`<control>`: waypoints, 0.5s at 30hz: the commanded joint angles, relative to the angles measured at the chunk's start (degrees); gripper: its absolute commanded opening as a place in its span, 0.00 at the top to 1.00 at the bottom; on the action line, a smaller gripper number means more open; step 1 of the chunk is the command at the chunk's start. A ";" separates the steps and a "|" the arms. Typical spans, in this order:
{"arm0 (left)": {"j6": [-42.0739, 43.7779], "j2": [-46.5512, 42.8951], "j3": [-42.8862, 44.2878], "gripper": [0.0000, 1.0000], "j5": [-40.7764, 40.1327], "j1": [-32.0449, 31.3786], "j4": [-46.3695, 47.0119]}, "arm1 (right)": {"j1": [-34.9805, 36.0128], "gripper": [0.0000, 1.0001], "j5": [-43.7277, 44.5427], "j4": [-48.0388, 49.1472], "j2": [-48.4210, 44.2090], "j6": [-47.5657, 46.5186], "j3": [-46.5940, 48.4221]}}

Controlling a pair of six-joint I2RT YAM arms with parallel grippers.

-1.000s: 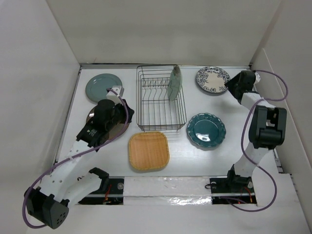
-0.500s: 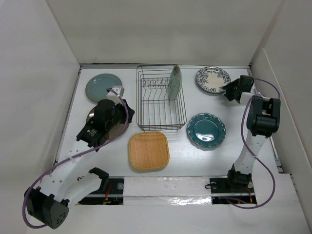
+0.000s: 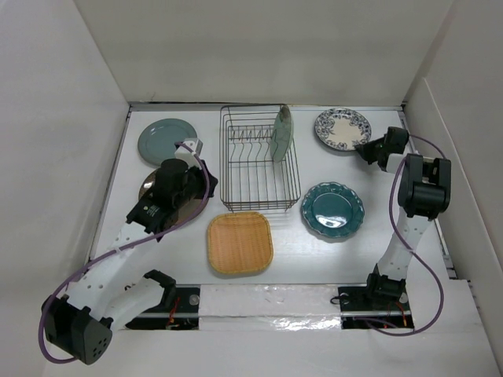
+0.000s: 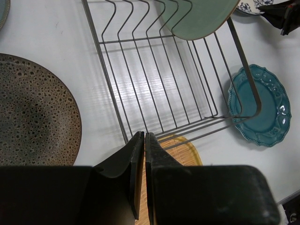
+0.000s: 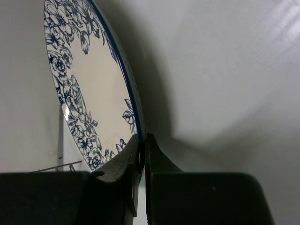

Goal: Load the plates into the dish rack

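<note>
Floral plate (image 3: 342, 128) is pinched at its rim by the right gripper (image 5: 142, 137). The fingers are narrow, one on each face of the blue edge, and the plate spreads out ahead of the tips. In the top view this gripper sits at the plate's right side, at the far right of the table (image 3: 314, 259). Cannot tell whether the held edge is off the surface.

Rack (image 3: 251, 177) is well off to that gripper's left, beyond the plate. Mint plate (image 3: 280, 133) stands on edge inside the rack, in its far right part, between tines. Scalloped teal plate (image 3: 332, 210) lies flat between the right gripper and its arm's base, just beside the rack's right side.

Left gripper (image 4: 143, 137) has its fingers almost together with a thin slit between them, gripping nothing. It hangs above the table with the tips aimed at the rack's near left corner. Brown plate (image 4: 33, 112) lies flat to this gripper's left, partly hidden under the arm in the top view. Orange plate (image 3: 240, 242) lies flat just past the tips, right beside the rack's near edge. Cannot tell if they touch. Grey-teal plate (image 3: 163, 140) lies flat ahead and to the left of the left gripper, near the table's far left corner and apart from the brown plate.
</note>
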 commanded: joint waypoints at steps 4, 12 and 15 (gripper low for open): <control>0.57 0.51 2.34 0.96 0.79 -0.17 2.50 | -1.81 1.00 0.92 3.66 -8.49 -2.13 -9.89; 0.49 0.60 2.43 0.96 1.59 -0.17 2.68 | -4.01 0.69 -3.48 8.14 -11.76 -5.39 -17.63; 0.49 0.42 2.43 0.96 0.80 -0.17 2.50 | -4.01 0.65 -5.05 7.61 -9.92 -4.95 -15.88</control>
